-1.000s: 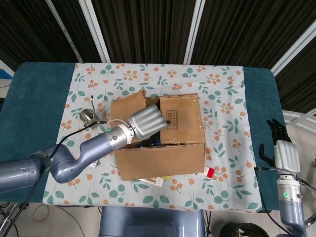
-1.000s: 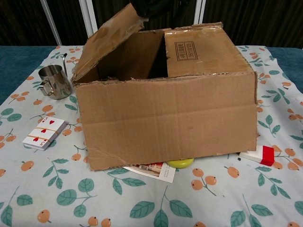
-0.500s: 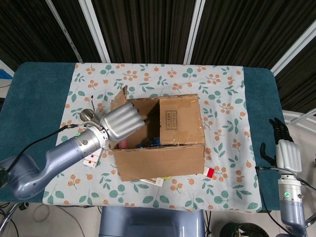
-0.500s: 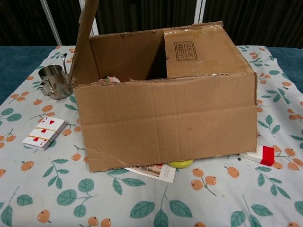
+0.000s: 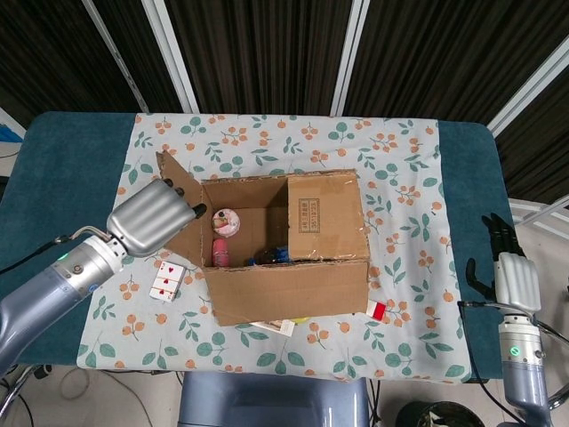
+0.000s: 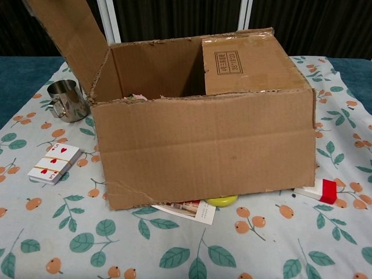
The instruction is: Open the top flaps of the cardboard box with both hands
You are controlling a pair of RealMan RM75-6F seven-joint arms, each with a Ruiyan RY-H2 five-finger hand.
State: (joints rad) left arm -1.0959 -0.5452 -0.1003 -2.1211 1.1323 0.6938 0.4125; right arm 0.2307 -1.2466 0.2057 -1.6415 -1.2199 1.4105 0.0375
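The cardboard box (image 5: 289,283) (image 6: 203,145) stands mid-table on the flowered cloth. Its left flap (image 5: 180,182) (image 6: 67,29) stands up and leans outward to the left. My left hand (image 5: 151,218) lies over that flap from above, fingertips (image 5: 178,189) on its inner face; the chest view does not show this hand. The right flap (image 5: 324,213) (image 6: 247,61) lies flat over the right half of the box. My right hand (image 5: 516,277) hangs off the table's right edge, fingers extended, holding nothing.
Inside the box lie a pink item (image 5: 227,221) and a red bottle (image 5: 220,252). A metal cup (image 6: 67,100) and a card deck (image 5: 164,283) (image 6: 54,163) sit left of the box. A red-white pack (image 6: 318,190) lies at its right corner, papers and a yellow thing (image 6: 221,200) under its front.
My left hand has swung leftward out of the box, carrying the left flap from half-closed through upright to leaning outward. The box contents now show. The right hand has stayed in place.
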